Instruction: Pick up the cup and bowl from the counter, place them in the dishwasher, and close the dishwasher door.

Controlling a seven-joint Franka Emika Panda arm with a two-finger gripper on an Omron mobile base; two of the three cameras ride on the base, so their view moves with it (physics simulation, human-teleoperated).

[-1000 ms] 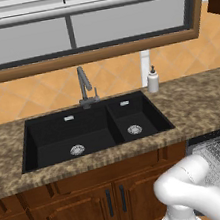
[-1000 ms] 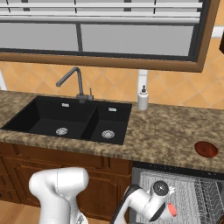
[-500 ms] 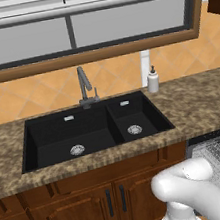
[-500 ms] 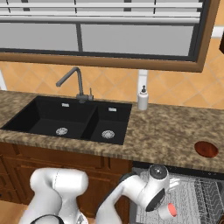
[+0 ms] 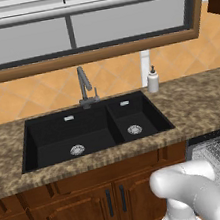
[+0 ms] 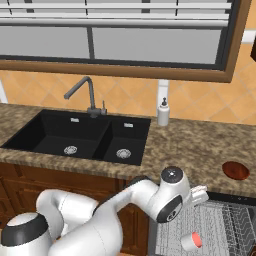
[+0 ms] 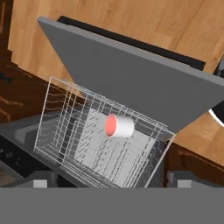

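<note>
1. The cup point(image 7: 119, 126) lies on its side in the wire rack point(image 7: 70, 131) of the dishwasher point(image 6: 220, 200), pink end toward 9 o'clock in the hand view; in the right base view it lies at point(image 6: 191, 241), pink end toward 3 o'clock
2. The rack is pulled out over the door point(image 7: 131, 78), which hangs open as a flat grey panel; in the hand view the door runs from 10 o'clock to 3 o'clock beyond the rack
3. The claw point(image 7: 109, 177) hovers above the rack, apart from the cup; its tips sit wide apart at 7 and 5 o'clock in the hand view, with nothing between them
4. A reddish-brown bowl point(image 6: 235, 170) sits on the table point(image 6: 200, 150), at 3 o'clock in the right base view, above the dishwasher
5. A soap bottle point(image 6: 163, 112) stands on the table at the wall, just right of the black sink point(image 6: 80, 137) with its tap point(image 6: 85, 95)
</note>
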